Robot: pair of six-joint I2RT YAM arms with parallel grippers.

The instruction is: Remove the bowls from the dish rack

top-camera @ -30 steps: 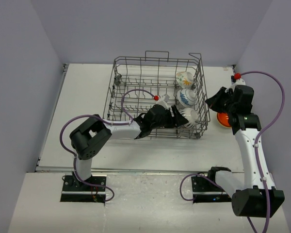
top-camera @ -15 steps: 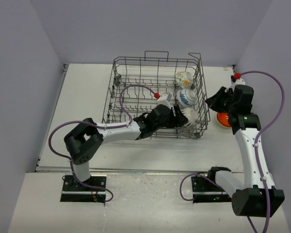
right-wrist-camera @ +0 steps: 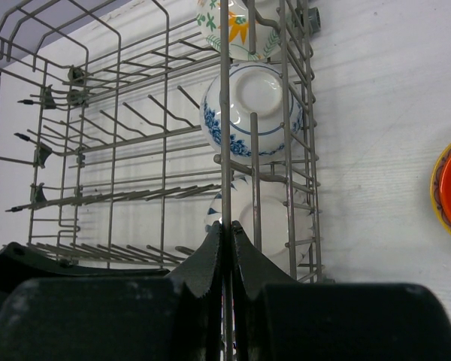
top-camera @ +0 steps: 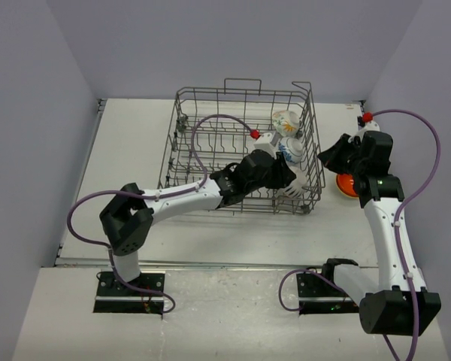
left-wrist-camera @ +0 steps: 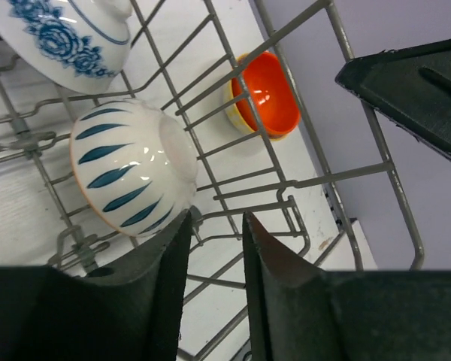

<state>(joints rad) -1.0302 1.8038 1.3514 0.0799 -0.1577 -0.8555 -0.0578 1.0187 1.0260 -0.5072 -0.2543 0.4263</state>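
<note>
The grey wire dish rack (top-camera: 210, 92) holds three bowls along its right side: a yellow-patterned one (top-camera: 286, 120), a blue-flowered one (top-camera: 290, 152) and a dark-striped one (top-camera: 297, 186). My left gripper (left-wrist-camera: 214, 226) is inside the rack, open with a narrow gap and empty. Its left finger (left-wrist-camera: 173, 248) is above the striped bowl (left-wrist-camera: 131, 169). My right gripper (right-wrist-camera: 224, 226) is shut on an upright wire of the rack's right wall (right-wrist-camera: 224, 113). The orange bowl (left-wrist-camera: 267, 90) sits nested in the pale yellow bowl on the table right of the rack.
The nested bowls (top-camera: 346, 184) lie close under my right arm, near the table's right edge. Rack tines (right-wrist-camera: 135, 192) and wall wires (left-wrist-camera: 286, 184) crowd round the left fingers. The purple walls stand close behind and beside the table.
My left arm has lifted its gripper up from the striped bowl. The right arm and the bowls have not moved.
</note>
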